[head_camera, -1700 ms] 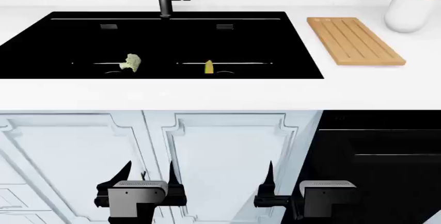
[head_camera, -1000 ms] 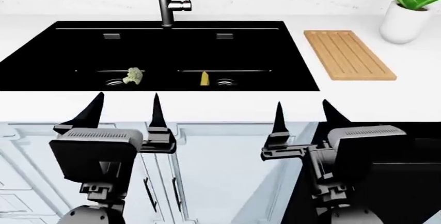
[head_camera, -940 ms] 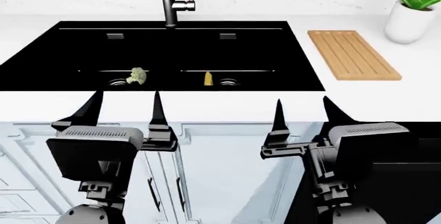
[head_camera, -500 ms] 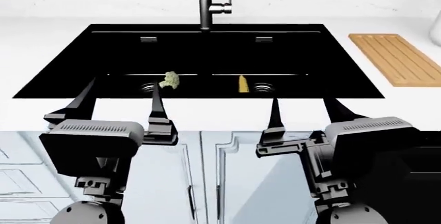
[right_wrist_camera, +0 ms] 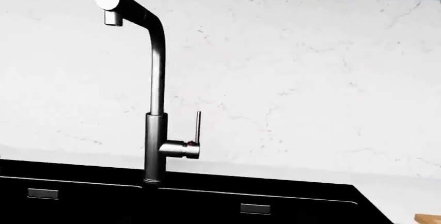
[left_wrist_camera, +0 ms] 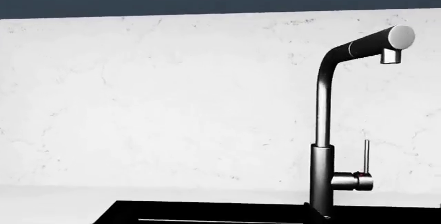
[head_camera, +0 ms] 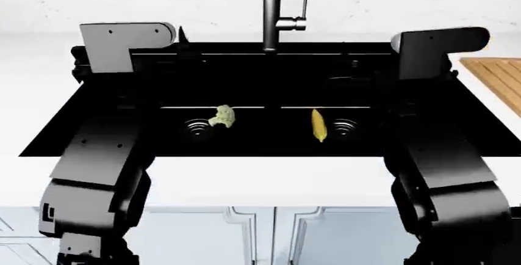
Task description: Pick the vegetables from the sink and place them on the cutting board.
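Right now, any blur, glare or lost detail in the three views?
Head view: somewhat blurred, flat even light; the black sink swallows contrast, so the dark arms merge with it, yet cauliflower and corn stand out. Left wrist view: crisp, faucet softly shaded, no glare. Right wrist view: likewise crisp; neither wrist view shows its end effector.

Cauliflower in sink, 9 o'clock of corn; faucet at 12; cutting board at 3 o'clock.
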Robot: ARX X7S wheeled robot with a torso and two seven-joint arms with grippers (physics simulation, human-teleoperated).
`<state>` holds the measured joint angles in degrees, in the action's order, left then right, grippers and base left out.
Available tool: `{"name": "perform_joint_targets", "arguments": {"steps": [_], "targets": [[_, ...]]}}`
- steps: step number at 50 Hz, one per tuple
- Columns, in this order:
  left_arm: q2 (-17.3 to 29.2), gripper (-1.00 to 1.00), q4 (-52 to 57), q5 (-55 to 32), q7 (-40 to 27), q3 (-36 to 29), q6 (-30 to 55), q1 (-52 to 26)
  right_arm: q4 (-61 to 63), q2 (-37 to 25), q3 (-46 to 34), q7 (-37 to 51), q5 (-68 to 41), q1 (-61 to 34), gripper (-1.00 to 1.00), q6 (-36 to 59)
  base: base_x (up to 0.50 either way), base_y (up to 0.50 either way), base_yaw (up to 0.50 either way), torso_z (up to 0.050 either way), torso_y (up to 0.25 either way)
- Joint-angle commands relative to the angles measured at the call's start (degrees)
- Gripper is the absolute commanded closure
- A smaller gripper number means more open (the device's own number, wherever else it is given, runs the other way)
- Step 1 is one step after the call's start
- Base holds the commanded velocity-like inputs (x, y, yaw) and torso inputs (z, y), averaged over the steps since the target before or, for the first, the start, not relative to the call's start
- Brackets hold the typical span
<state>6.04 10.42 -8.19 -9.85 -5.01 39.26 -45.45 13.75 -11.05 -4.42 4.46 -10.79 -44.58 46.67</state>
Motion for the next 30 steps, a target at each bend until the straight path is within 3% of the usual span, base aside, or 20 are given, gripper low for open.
{"name": "perform_joint_targets", "arguments": {"steps": [1, 8, 30], "targets": [[-1.5, -1.0, -19.07, -1.24, -1.5, 2.17, 3.1, -18.05, -21.94, -0.76, 0.1, -0.37, 0.49, -18.9, -1.0, 3.98, 0.5, -0.06, 0.0, 0.0, 0.0], [-1.33, -1.0, -22.93, -3.13, -3.74, 6.2, 4.21, -22.02, -25.36, -0.42, -1.16, -0.75, 0.48, -21.84, -1.0, 6.04, 0.5, -0.02, 0.0, 0.0, 0.0], [0.75, -1.0, -22.61, -5.44, -3.27, 5.87, 8.94, -23.18, -27.19, -0.03, -1.41, 0.51, 0.24, -23.19, -1.0, 7.47, 0.5, 0.0, 0.0, 0.0, 0.001]]}}
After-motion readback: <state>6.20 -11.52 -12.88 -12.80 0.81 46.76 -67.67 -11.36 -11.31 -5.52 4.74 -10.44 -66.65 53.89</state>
